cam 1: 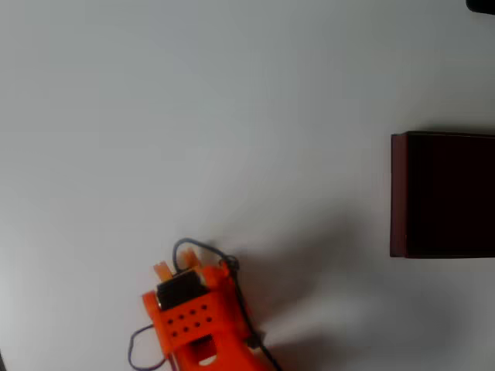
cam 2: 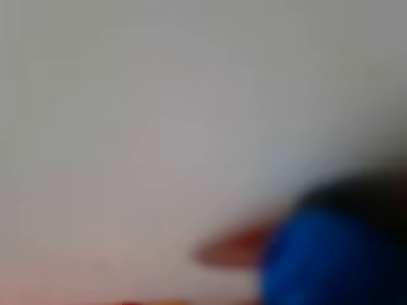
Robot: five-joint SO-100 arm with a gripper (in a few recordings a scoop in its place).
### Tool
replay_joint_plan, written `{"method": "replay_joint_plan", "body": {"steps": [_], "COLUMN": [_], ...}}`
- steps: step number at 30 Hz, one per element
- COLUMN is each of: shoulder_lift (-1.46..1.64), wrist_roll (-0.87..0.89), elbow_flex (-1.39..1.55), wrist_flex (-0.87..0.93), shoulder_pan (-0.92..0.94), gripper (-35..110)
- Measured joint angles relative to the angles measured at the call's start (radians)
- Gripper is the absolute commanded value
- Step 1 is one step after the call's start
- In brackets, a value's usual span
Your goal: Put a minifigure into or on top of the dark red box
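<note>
Overhead, the orange end effector [cam 1: 166, 270] sits low on the white table [cam 1: 232, 116], well apart from the dark red box [cam 1: 441, 193] at the right edge; its opening cannot be judged. Wrist view, heavily blurred: the minifigure [cam 2: 331, 260], blue with dark above, fills the lower right corner.

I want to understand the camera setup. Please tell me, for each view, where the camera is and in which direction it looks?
Overhead view: fixed above, facing straight down on the white table; it shows the orange gripper at the bottom and the dark red box at the right edge.
Wrist view: rides on the arm, very close to the table, blurred; a blue and dark shape, likely the minifigure, sits at lower right.
Shared: the white table.
</note>
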Motion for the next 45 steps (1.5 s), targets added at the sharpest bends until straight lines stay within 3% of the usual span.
{"method": "replay_joint_plan", "body": {"steps": [13, 19, 22, 28, 36, 45], "shoulder_lift": [-0.164, -0.250, -0.181, 0.021, 0.302, 0.535], "wrist_roll": [-0.043, -0.017, -0.012, 0.017, -0.020, -0.141], "elbow_flex": [-0.238, -0.337, -0.325, -0.150, 0.012, 0.173], "wrist_flex": [-0.026, 0.051, 0.086, 0.077, -0.046, -0.097], "shoulder_pan": [-0.048, -0.063, -0.064, -0.123, -0.224, -0.189], "gripper": [0, 0, 0, 14, 17, 18]}}
